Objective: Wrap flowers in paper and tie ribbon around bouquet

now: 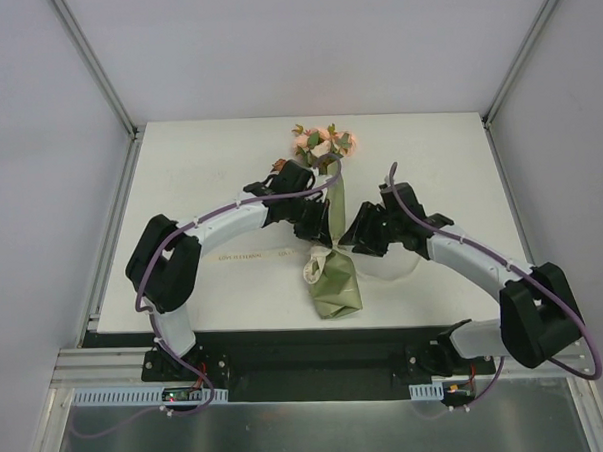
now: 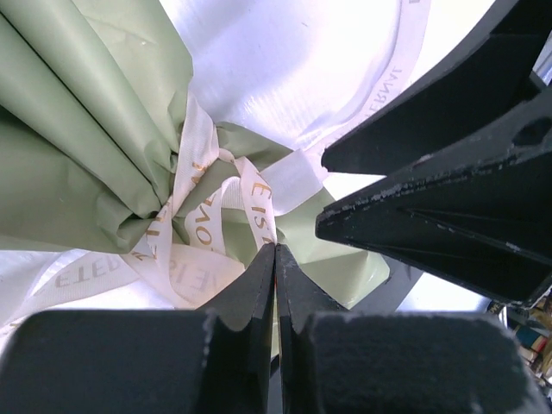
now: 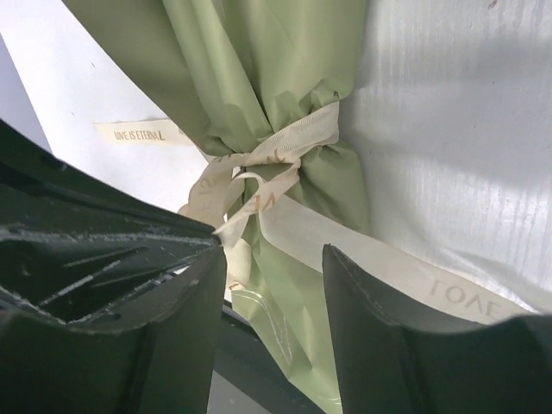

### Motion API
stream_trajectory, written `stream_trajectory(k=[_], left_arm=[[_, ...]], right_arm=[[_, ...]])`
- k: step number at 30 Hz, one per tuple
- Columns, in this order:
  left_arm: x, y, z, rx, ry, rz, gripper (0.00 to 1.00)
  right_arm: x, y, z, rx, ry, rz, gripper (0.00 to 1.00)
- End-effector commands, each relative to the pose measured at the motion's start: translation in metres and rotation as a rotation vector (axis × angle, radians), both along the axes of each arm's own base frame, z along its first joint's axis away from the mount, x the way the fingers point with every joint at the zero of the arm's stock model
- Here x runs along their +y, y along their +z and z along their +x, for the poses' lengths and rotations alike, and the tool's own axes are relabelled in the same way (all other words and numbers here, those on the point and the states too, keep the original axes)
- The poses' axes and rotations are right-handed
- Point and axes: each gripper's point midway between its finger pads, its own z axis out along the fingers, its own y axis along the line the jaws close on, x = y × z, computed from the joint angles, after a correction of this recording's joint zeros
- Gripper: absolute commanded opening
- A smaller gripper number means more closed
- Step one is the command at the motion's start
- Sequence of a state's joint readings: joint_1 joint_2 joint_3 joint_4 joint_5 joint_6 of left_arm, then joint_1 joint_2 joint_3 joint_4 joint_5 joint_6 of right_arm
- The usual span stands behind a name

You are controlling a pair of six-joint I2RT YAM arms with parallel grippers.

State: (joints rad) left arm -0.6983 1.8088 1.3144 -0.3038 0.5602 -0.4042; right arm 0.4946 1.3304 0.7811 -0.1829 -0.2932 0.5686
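Ribbon (image 3: 289, 138) sits knotted round the paper (image 3: 259, 52) waist; we judge it keeps the wrap closed. Left claw (image 2: 275, 259) is pinched shut beside the knot. Right claw (image 3: 274, 254) stands parted and empty.

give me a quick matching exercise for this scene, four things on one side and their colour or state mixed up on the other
Things:
1 paper
2 ribbon
3 left gripper
4 right gripper

Colour or state:
a shut
b cream, knotted round the wrap
c open
d olive green

Pairs: 1-d, 2-b, 3-a, 4-c
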Motion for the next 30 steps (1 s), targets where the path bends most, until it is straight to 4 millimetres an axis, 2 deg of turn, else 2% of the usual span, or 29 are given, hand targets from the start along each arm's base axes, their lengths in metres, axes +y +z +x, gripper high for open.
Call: stream_trajectory(k=[1, 5, 11, 16, 21, 24, 26, 30], left_arm=[[0.001, 0.023, -0.001, -0.031, -0.003, -0.061, 0.00], [0.001, 0.023, -0.002, -0.026, -0.005, -0.068, 0.00], [-0.002, 0.021, -0.005, -0.013, -0.013, -0.080, 0.00], [-0.007, 0.018, -0.011, -0.001, -0.031, -0.085, 0.00], [-0.008, 0.016, -0.015, 0.004, -0.033, -0.085, 0.00], [-0.008, 0.017, -0.016, 0.004, -0.037, -0.091, 0.00], [-0.009, 0.015, -0.018, 0.014, -0.041, -0.091, 0.00], [-0.008, 0.014, -0.021, 0.023, -0.051, -0.095, 0.00]], right_arm=[[0.012, 0.016, 0.002, 0.147, -0.092, 0.100, 0.52], [0.022, 0.005, 0.004, 0.271, -0.154, 0.144, 0.44], [0.028, 0.000, 0.000, 0.326, -0.166, 0.178, 0.45], [0.034, -0.001, 0.006, 0.325, -0.158, 0.205, 0.46], [0.042, -0.001, 0.014, 0.330, -0.158, 0.243, 0.41], [0.045, -0.002, 0.017, 0.334, -0.160, 0.254, 0.34], [0.047, -0.001, 0.019, 0.326, -0.154, 0.270, 0.22], [0.045, -0.006, 0.022, 0.290, -0.149, 0.253, 0.05]])
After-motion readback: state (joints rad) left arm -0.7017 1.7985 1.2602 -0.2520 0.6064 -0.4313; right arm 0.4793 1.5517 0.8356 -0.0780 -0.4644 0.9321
